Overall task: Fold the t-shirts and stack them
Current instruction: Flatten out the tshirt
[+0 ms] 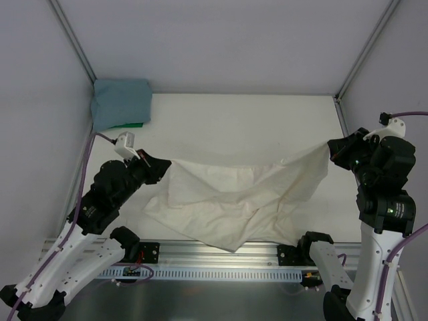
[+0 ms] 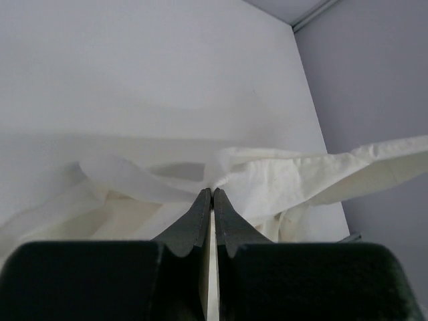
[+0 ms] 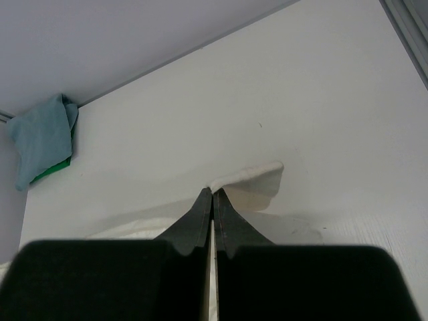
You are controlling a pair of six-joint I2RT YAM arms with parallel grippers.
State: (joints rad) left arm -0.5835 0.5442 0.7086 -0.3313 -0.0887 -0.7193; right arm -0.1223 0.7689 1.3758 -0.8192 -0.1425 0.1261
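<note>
1. Two t-shirts are on show: one cream t-shirt [image 1: 234,200] and one teal-blue t-shirt [image 1: 120,101].
2. The cream t-shirt is spread wide across the near half of the table [image 1: 254,120]. Its two top ends are lifted up, one on each side. The middle sags down and is full of folds. Its lowest point hangs over the one metal rail [image 1: 221,255] at the near edge.
3. The teal-blue t-shirt sits by itself in the far left corner, folded into a lump. It is well apart from the cream one. No gripper touches it.
4. One flat green thing [image 1: 130,124] peeks out from under the teal-blue t-shirt. I cannot tell what it is.
5. Two grippers are in view. The left gripper [image 1: 164,167] is pinched tight on the left end of the cream t-shirt. In its own camera the two fingers press together with a thin strip of cream cloth between them.
6. The right gripper [image 1: 331,148] is pinched tight on the right end of the same t-shirt. Its camera shows a thin strip of cream cloth between the two fingers, and a small cream flap sticks out past the tips.
7. The table is white. Pale walls [image 1: 214,40] stand on three sides of it.
</note>
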